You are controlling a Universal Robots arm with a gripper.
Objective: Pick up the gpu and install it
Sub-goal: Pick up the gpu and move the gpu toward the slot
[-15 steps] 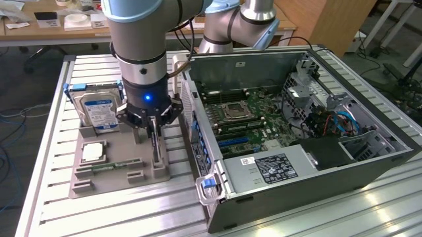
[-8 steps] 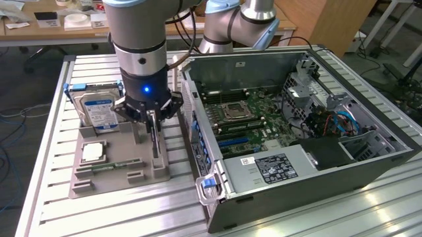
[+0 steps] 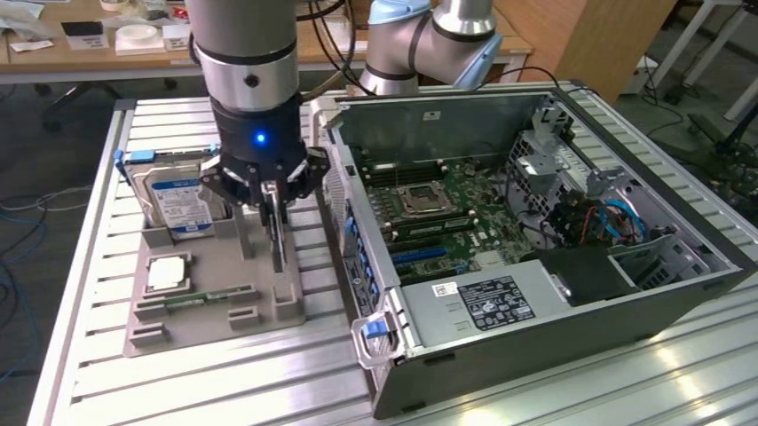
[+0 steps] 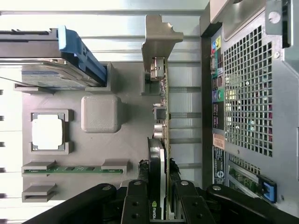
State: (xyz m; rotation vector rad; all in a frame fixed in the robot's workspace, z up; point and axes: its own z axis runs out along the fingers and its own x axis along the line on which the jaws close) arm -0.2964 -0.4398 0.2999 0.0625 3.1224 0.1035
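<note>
1. While the gripper [image 3: 275, 202] hangs straight over the grey tray [image 3: 201, 328], its two fingers [image 4: 136, 198] are pressed narrowly onto the gpu [image 3: 277, 240] from both flat sides.
2. Standing upright on its thin edge, the gpu is on the side of the tray nearest the computer case [image 3: 663, 293]. Whether its lower edge sits in the tray's slot or hangs just above it cannot be told.
3. From the wrist view, the gpu [image 4: 159, 154] runs along that same side of the tray [image 4: 135, 121], with its metal end bracket [image 4: 159, 35] at the end far from the gripper [image 4: 159, 168].
4. Other slots of the tray hold parts:
   - a hard drive [image 3: 177, 200] with a blue label, upright at the same end of the tray as the gpu's bracket;
   - a square processor chip [image 3: 166, 272], flat in a shallow pocket near the tray's middle;
   - a green memory stick [image 3: 195, 300], lying in a narrow groove just beside the chip.
5. Just beside the tray, the case lies on its side with the panel off – inside it are a green motherboard [image 3: 450, 204], a labelled power supply [image 3: 492, 302] and blue cables [image 3: 616, 217].
6. Tray and case both rest on a slatted metal table [image 3: 177, 390].
</note>
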